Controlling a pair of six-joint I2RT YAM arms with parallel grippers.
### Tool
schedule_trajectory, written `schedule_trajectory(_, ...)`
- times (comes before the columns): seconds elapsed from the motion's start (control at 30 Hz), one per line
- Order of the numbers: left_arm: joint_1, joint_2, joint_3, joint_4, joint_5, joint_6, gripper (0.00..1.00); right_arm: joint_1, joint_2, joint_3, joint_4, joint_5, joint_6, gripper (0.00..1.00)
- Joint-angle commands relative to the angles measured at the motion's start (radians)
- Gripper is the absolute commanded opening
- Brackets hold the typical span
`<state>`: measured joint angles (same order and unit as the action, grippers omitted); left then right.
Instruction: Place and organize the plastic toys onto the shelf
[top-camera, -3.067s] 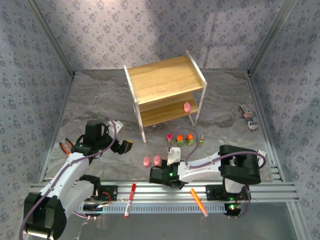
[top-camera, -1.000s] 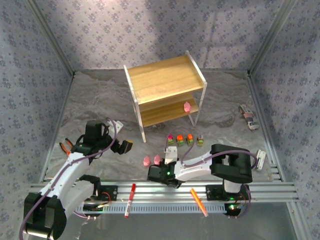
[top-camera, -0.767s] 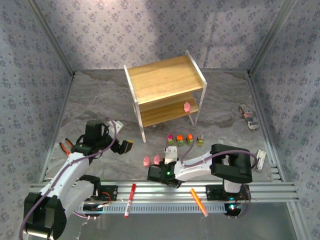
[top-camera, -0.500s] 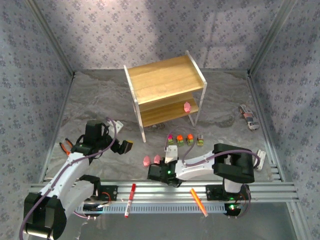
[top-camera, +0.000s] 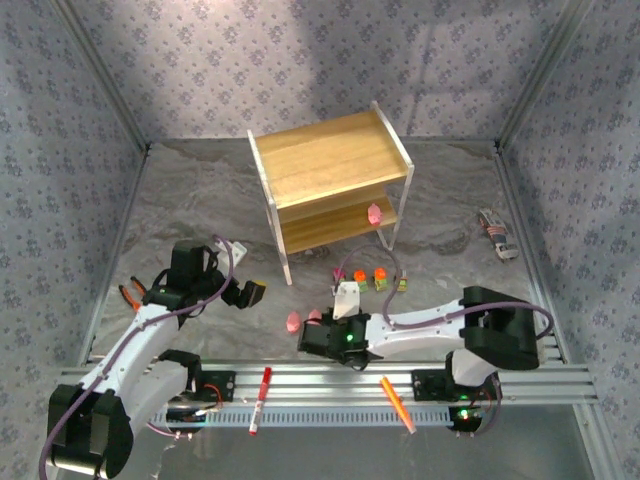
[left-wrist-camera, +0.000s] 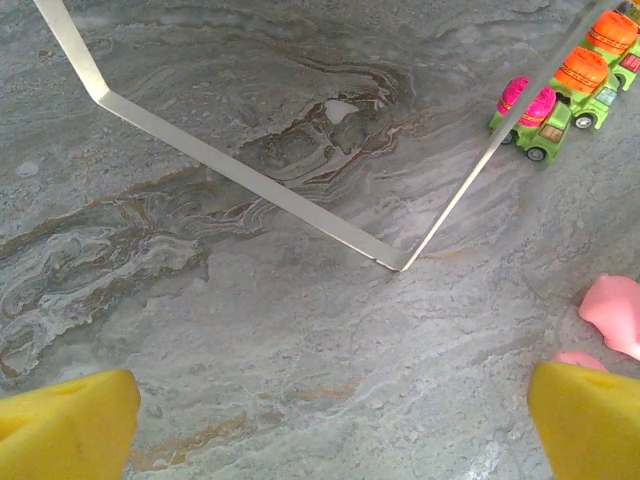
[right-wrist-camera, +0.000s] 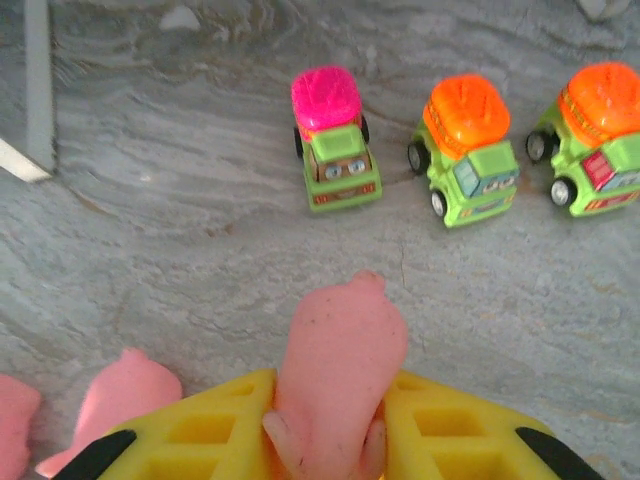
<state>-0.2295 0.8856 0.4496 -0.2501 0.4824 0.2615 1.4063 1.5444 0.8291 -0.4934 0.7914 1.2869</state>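
Plastic toys were still mostly down on the table (top-camera: 200, 220). From above, one pink toy (top-camera: 374, 213) sat on the lower board of the shelf (top-camera: 330, 160), near its right end. Two more pink ones (top-camera: 292, 321) lay just beside your right claw (top-camera: 347, 297), and the four little trucks (top-camera: 370, 277) stood in a row just past it. Since a moment before, your right arm had swung its elbow out to the right, and the claw had slid a little toward the trucks. Your left claw (top-camera: 250, 293) had not moved. It waited to the left of the shelf.

From the left wrist, that claw's yellow fingers (left-wrist-camera: 65, 425) were spread wide with nothing between them.

From the right wrist, your right claw was squeezed onto the held pink toy (right-wrist-camera: 340, 360), which stood up between the fingers. The pink-topped truck (right-wrist-camera: 335, 140) was just ahead, not touching it. I think the grab worked, so the next job was to carry this toy up to the shelf, next to the first one.
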Motion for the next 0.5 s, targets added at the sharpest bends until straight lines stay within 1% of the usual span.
schedule_trajectory(0.0,-0.005,0.003,0.001,0.003,0.021,0.008,1.0,-0.018,-0.069,0.038,-0.068,0.05,-0.059,0.28)
schedule_trajectory(0.33,-0.006,0.001,0.005,-0.003,0.027,0.008,1.0,-0.101,-0.238,0.085,-0.103,0.082,-0.232,0.28)
schedule_trajectory(0.47,-0.007,0.002,0.004,-0.005,0.03,0.01,1.0,-0.158,-0.288,0.084,-0.083,0.063,-0.323,0.28)
